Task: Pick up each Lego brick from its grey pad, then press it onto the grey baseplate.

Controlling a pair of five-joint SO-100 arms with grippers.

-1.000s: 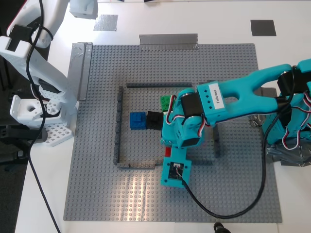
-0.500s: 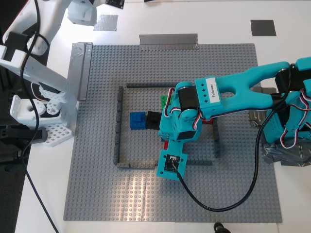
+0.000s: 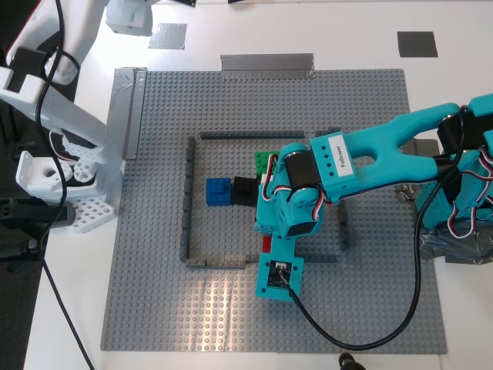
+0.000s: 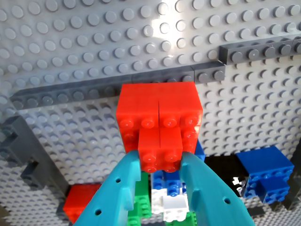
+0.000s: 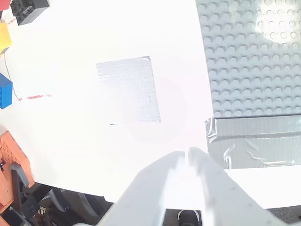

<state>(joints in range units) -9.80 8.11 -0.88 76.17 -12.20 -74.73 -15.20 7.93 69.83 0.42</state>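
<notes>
My first gripper (image 4: 160, 162), teal, is shut on the red Lego brick (image 4: 160, 117), holding it low over the grey baseplate (image 4: 70, 37) just inside the dark outline of low bricks (image 4: 141, 77). In the exterior view the teal arm covers the gripper (image 3: 266, 233); only a bit of the red brick (image 3: 266, 243) shows. The green brick (image 3: 263, 162) sits on the baseplate (image 3: 370, 308) beside the arm. My second gripper (image 5: 188, 157), white, is shut and empty above the white table near a grey pad (image 5: 128, 89). Both pads (image 3: 168, 35) (image 3: 417, 44) are bare.
A blue brick (image 3: 219, 191) and a black brick (image 3: 245, 190) stand inside the outline. Silvery tape strips (image 3: 267, 65) (image 3: 127, 108) hold the plate's edges. The white arm's base (image 3: 54, 177) stands at the exterior view's left. Loose bricks (image 5: 28, 9) lie off the plate.
The teal arm swung toward the exterior view's left half a second ago and has come back right, still holding the red brick. The white arm shifted only slightly.
</notes>
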